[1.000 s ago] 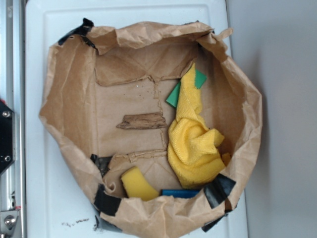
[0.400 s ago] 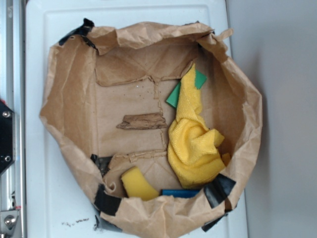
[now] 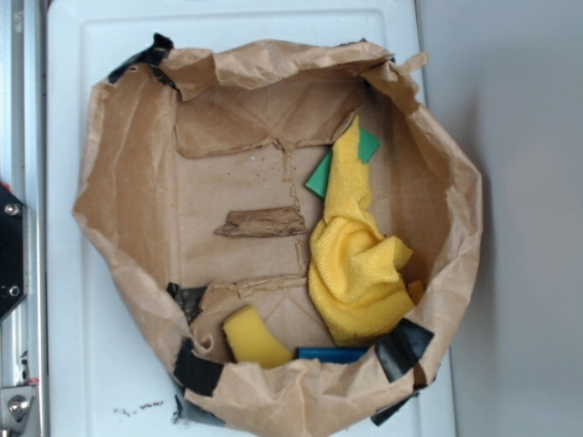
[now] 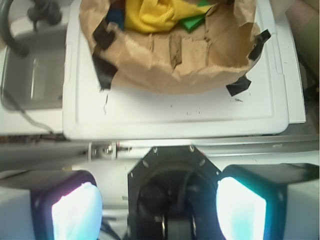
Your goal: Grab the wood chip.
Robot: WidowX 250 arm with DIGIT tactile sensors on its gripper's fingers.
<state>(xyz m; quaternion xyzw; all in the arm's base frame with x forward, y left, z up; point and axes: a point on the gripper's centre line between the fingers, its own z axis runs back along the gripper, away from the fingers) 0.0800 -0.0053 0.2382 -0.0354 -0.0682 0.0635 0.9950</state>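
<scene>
The wood chip (image 3: 264, 222), a rough brown sliver, lies flat on the floor of an opened brown paper bag (image 3: 127, 182), just left of a yellow cloth (image 3: 355, 264). In the wrist view it shows as a darker brown strip (image 4: 175, 50) behind the bag's near wall (image 4: 165, 75). My gripper (image 4: 160, 210) is far back from the bag, over the robot base, with its two pads (image 4: 75, 212) wide apart and nothing between them. The exterior view does not show the gripper.
Inside the bag are a yellow sponge block (image 3: 250, 337), a green flat piece (image 3: 321, 175) and a blue object (image 3: 328, 354). The bag's crumpled walls stand up all round, patched with black tape (image 3: 196, 369). It rests on a white board (image 3: 64, 346).
</scene>
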